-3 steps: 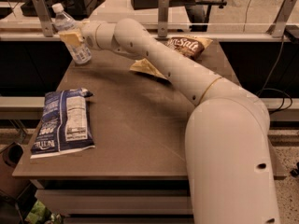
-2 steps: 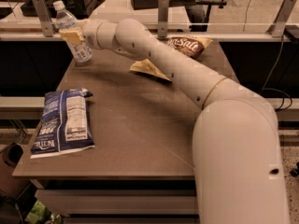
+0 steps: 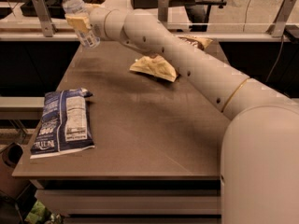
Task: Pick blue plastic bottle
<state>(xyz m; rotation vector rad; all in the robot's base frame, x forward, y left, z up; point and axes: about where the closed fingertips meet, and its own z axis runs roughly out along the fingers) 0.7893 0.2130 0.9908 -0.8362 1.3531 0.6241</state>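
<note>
Gripper (image 3: 81, 26) around blue plastic bottle (image 3: 73, 4), far left; snack bag (image 3: 63, 122) apart

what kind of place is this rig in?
Likely an office or lab: a work table with a blue-and-white snack bag on it, and rows of desks behind a partition post. The gripper, over the table's far left corner, holds the blue plastic bottle.
</note>
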